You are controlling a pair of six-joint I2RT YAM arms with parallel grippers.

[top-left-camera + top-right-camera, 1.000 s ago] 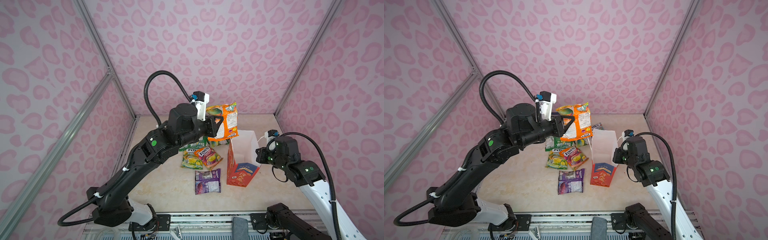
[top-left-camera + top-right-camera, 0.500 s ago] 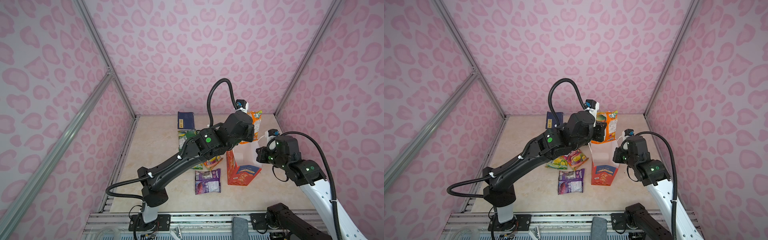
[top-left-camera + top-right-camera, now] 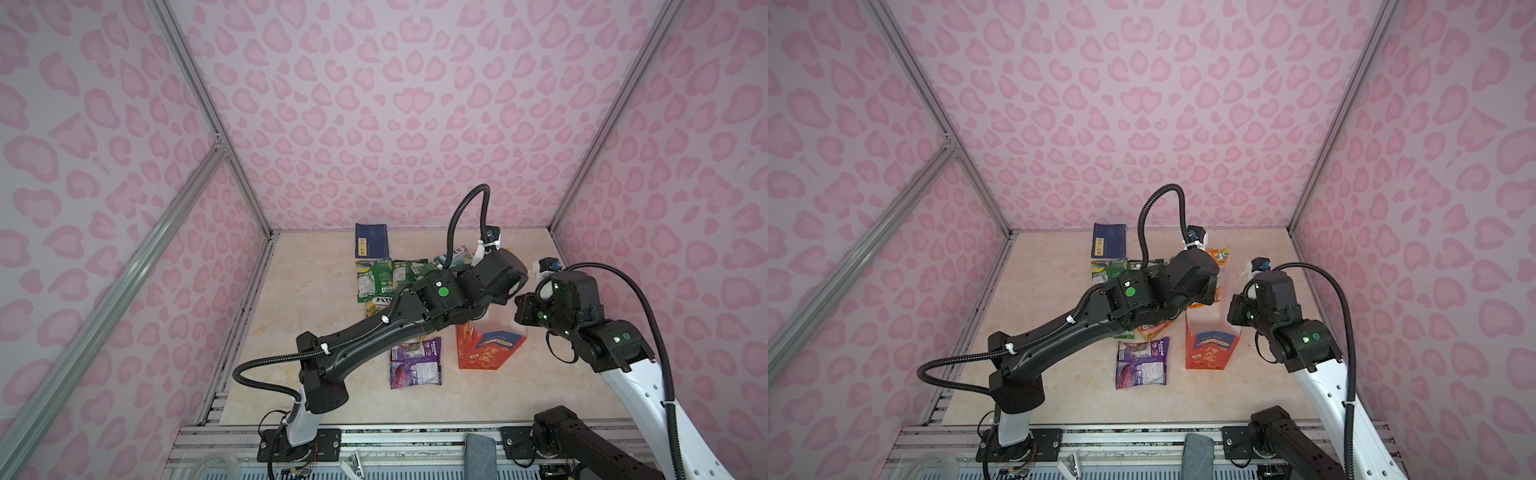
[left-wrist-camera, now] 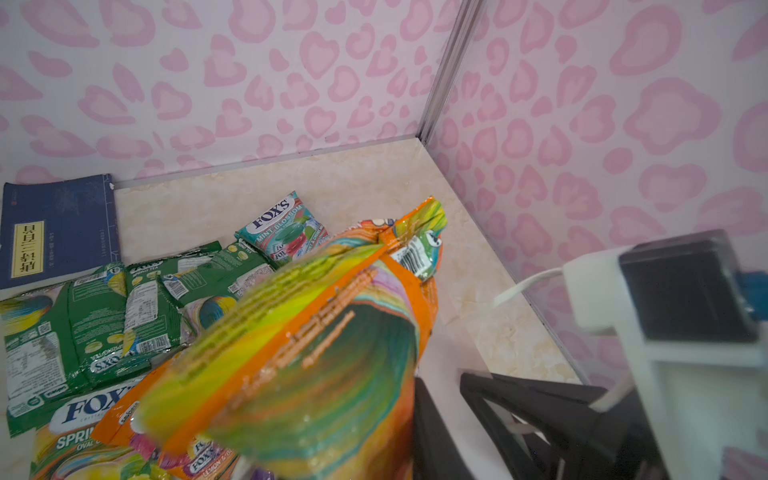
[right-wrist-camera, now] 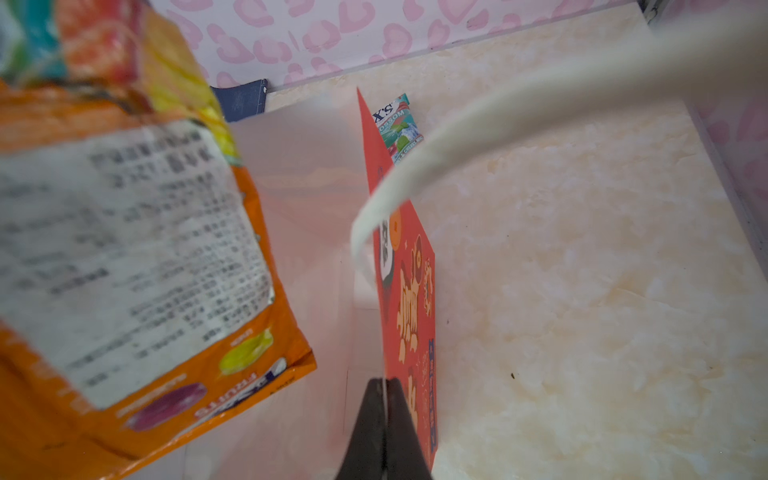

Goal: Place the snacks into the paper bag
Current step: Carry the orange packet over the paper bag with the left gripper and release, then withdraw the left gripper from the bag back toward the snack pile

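One glossy orange crinkly packet (image 4: 299, 324) hangs pinched in my left gripper (image 3: 1213, 286), just over the open mouth of the tall red-orange paper bag (image 3: 1210, 351); I'd lower it corner-first between the white walls before letting go. My right gripper (image 5: 384, 388), fingers (image 5: 368, 424) pressed together on the bag's rim, should steady that wall.
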